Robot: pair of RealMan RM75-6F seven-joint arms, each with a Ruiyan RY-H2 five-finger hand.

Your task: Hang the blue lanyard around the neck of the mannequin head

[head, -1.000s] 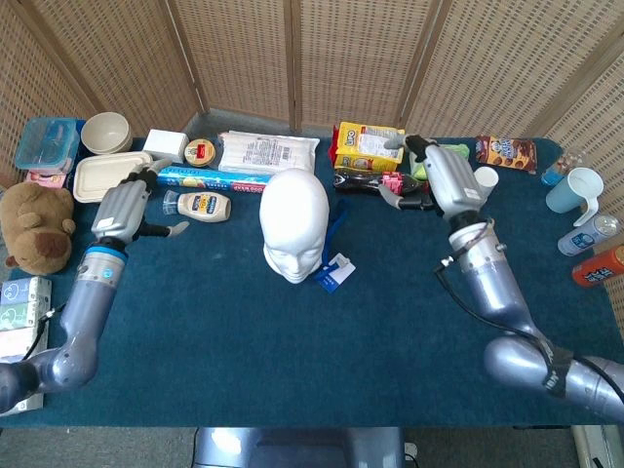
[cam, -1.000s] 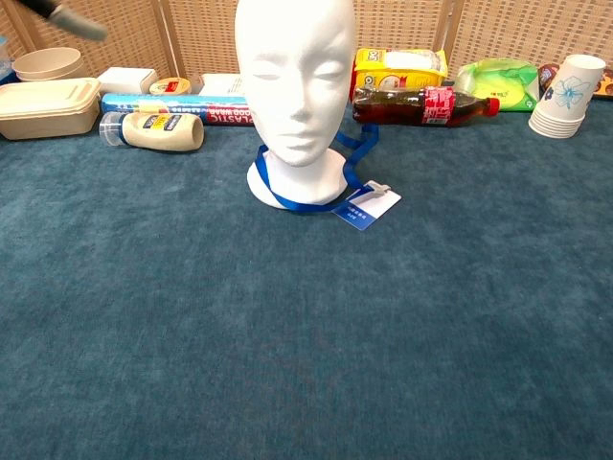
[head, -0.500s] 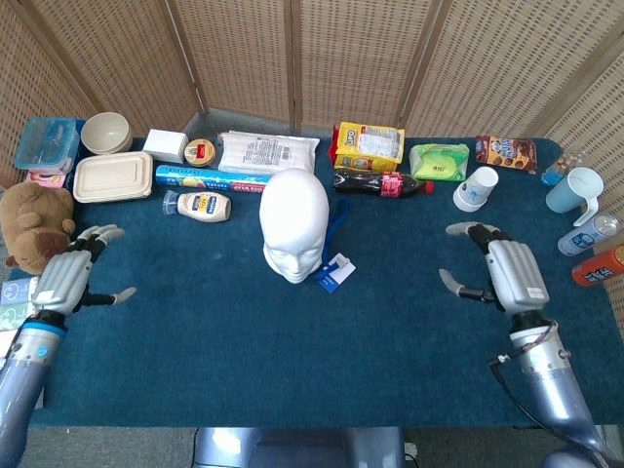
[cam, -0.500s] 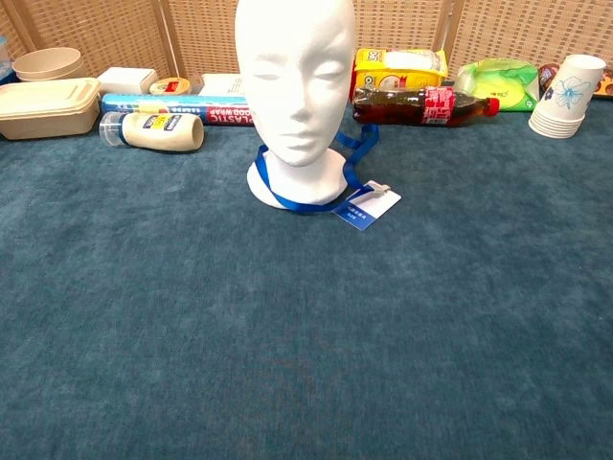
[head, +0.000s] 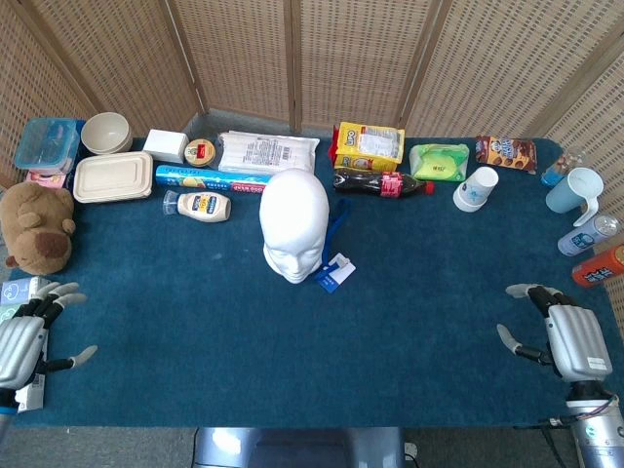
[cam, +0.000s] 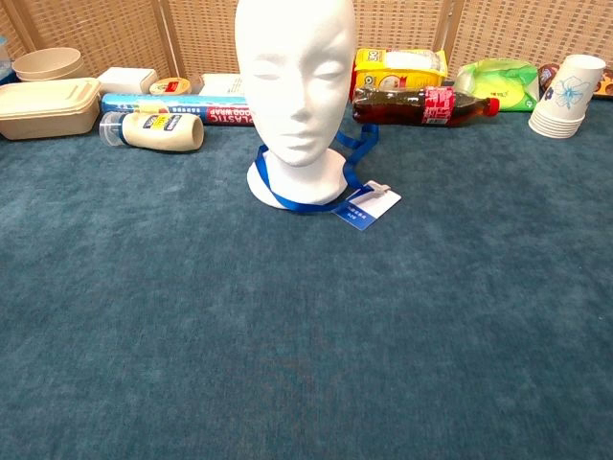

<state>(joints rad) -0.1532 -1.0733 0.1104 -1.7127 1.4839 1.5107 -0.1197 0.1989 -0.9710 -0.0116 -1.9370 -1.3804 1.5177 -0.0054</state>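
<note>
The blue lanyard [cam: 316,187] already circled the mannequin head [cam: 295,81] at centre frame, badge on the surface [cam: 287,335]. Both hands, left hand [head: 24,336] and right hand [head: 565,336], sat released at the lower corners; best kept clear.

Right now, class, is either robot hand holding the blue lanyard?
No. The blue lanyard lies looped around the mannequin head, while the left robot hand and right robot hand hover empty near the table's front corners.
</note>
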